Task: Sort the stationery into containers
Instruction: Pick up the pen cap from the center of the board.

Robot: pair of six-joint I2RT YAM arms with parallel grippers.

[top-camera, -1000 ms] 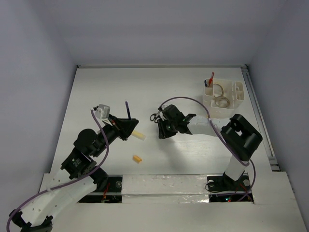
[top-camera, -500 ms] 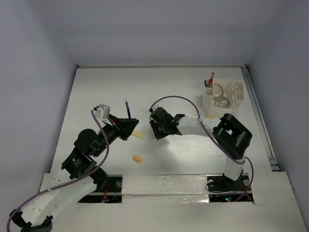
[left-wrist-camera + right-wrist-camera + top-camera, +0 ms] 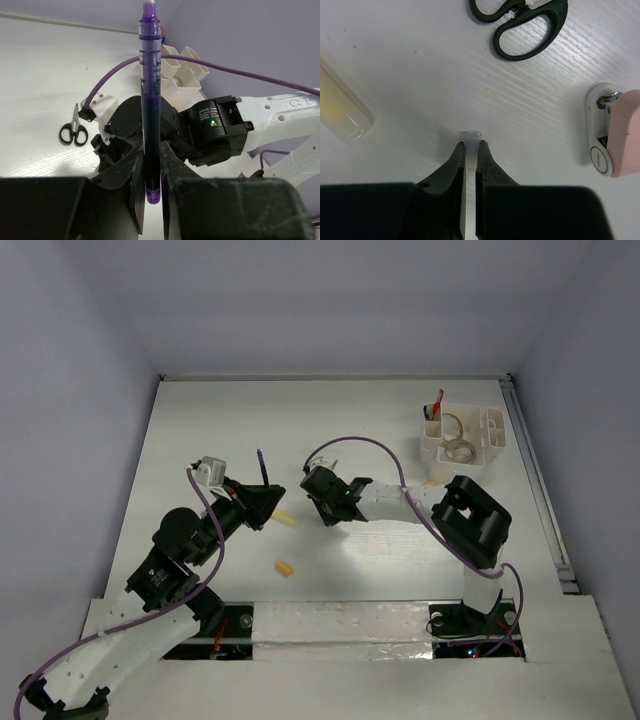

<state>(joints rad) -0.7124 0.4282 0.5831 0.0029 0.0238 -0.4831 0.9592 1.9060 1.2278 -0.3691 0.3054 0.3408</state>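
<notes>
My left gripper (image 3: 262, 502) is shut on a purple pen (image 3: 264, 468) and holds it upright; in the left wrist view the pen (image 3: 150, 95) stands between the fingers (image 3: 136, 175). My right gripper (image 3: 322, 508) is just to its right, shut on a small clear tube-like cap (image 3: 471, 136) held close over the table. Black scissors (image 3: 520, 22) lie beyond its tips. A yellowish clear block (image 3: 340, 107) lies to its left and also shows in the top view (image 3: 286, 519). A pink and white item (image 3: 615, 132) lies to its right. The white organiser (image 3: 465, 435) stands at the back right.
A small orange block (image 3: 285, 567) lies near the front, between the arms. A small yellow piece (image 3: 432, 481) lies in front of the organiser, which holds a red pen and tape rolls. The right arm's purple cable (image 3: 360, 445) loops over the table's middle.
My right gripper has turned and closed almost in place. The left gripper and pen have stayed almost still.
</notes>
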